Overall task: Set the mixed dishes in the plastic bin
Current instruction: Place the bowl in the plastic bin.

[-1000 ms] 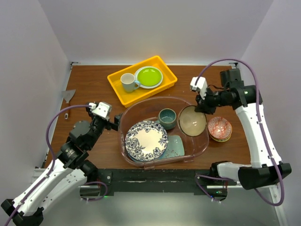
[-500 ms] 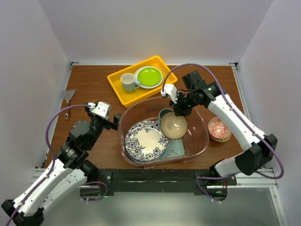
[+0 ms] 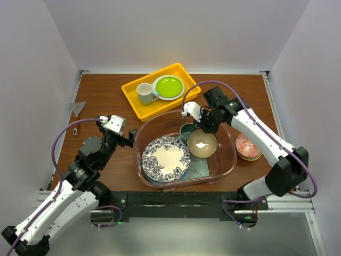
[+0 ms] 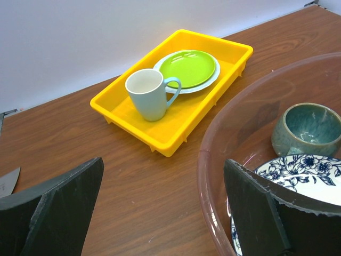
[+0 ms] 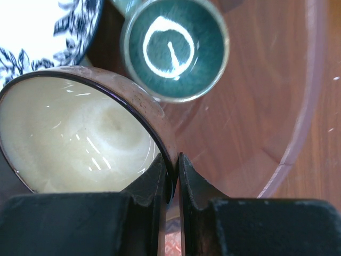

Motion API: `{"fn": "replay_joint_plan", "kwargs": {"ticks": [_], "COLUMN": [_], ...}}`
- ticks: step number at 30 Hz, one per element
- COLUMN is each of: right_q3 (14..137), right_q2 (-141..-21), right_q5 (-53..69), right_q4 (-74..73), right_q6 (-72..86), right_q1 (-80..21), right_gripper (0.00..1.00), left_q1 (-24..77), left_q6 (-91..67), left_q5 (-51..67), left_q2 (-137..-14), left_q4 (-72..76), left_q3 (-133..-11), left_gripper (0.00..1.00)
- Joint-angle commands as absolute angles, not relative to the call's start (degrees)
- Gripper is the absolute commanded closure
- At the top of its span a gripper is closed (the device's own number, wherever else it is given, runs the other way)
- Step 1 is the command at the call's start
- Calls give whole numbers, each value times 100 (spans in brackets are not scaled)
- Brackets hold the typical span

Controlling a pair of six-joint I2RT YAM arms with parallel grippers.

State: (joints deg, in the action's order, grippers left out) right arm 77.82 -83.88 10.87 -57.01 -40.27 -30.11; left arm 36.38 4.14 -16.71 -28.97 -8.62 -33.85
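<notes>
- The left arm (image 3: 59, 204) and the right arm (image 3: 265, 137) wear smooth white shells over rounded links, with black housings at the joints and bases.
- A thin purple cable (image 3: 55, 152) loops clear of the left arm, and a second purple cable (image 3: 212, 82) arcs above the right.
- A white boxy camera block (image 3: 114, 124) caps the left wrist.
- The left gripper (image 4: 162, 181) has dark grey, flat, slab-like fingers (image 4: 56, 210) with rough, chipped edges.
- The right gripper (image 5: 173, 169) has matte black fingers (image 5: 144, 213) tapering to narrow tips.
</notes>
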Motion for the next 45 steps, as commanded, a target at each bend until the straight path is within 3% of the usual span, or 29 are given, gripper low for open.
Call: {"fn": "replay_joint_plan", "kwargs": {"ticks": [1, 16, 29, 38, 45], "right_q3": [7533, 6864, 6706, 6601, 6837], "right_q2": [-8024, -8507, -8649, -8385, -7858], "right_q5": [1020, 940, 949, 853, 905], "right_q4": [-5792, -5651, -5414, -5352, -5572], "right_q6": [-4420, -4483, -4201, -4008, -3911], "right_q1": [-3050, -3050, -3050, -3041, -2962], "right_gripper": [100, 98, 71, 59, 40], "left_q1": [3603, 3604, 3595, 3595, 3595], "left_q6": [510, 519, 510, 510, 510], "left_q5": [-1626, -1617, -1600, -1608, -1608], "left_q2": [-2865, -2865, -2830, -2813, -2821], "left_q4": [-580, -580, -589, -589, -589], "left_q3": [-3357, -3357, -3366, -3357, -3366], "left_gripper": [0, 0, 0, 0, 0]}}
